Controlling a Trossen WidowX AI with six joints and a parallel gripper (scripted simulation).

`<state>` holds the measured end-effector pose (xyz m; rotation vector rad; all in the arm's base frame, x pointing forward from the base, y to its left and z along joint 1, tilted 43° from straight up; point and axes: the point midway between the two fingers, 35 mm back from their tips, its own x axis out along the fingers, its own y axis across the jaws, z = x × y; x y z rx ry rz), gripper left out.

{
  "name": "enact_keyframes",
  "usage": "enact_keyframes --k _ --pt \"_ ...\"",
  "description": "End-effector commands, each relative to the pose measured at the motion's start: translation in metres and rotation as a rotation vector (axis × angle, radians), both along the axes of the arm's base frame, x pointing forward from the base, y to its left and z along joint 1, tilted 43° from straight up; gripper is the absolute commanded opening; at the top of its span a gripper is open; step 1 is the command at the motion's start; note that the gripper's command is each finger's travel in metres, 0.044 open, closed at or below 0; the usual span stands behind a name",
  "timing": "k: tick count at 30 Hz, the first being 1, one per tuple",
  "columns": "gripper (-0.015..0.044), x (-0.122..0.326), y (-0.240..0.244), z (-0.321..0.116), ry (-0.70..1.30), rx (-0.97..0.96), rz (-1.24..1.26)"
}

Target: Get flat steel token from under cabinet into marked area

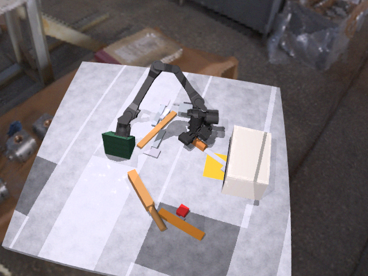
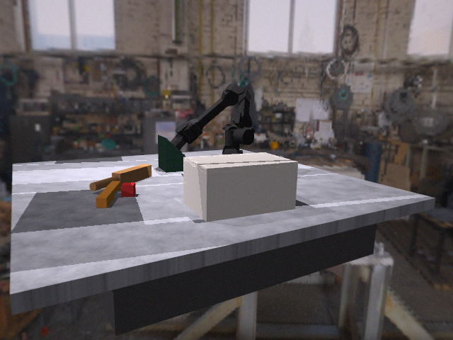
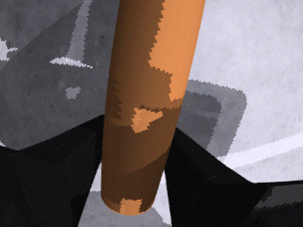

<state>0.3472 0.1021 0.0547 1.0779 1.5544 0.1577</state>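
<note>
My gripper (image 1: 195, 140) (image 3: 136, 128) is shut on the orange handle (image 1: 200, 145) (image 3: 142, 61) of a tool, low over the table left of the cabinet. The tool's thin pale shaft (image 1: 214, 157) slants over the yellow marked area (image 1: 210, 169) to the near face of the cream cabinet (image 1: 248, 154) (image 2: 250, 190). A small pale piece (image 1: 222, 168) shows at the shaft's far end, over the yellow at the cabinet's edge; I cannot tell whether it is the tool's tip. The token cannot be made out, and the vent slots are hidden. The cabinet hides the marked area in the exterior view.
A paddle-like wooden piece (image 1: 141, 189) (image 2: 132, 173), an orange bar (image 1: 181, 224) (image 2: 107, 194) and a red cube (image 1: 182, 210) (image 2: 128, 189) lie in the foreground. Another orange bar (image 1: 156, 129) lies beside the arm. A green block (image 1: 118, 145) (image 2: 169, 155) stands at the arm's base.
</note>
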Motion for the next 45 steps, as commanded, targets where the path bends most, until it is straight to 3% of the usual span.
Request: enact_keyframes --k 1,45 --pt "0.0 -0.005 -0.005 -0.007 0.011 -0.014 -0.003" --pt "0.0 -0.03 0.011 0.005 0.013 -0.014 -0.003"
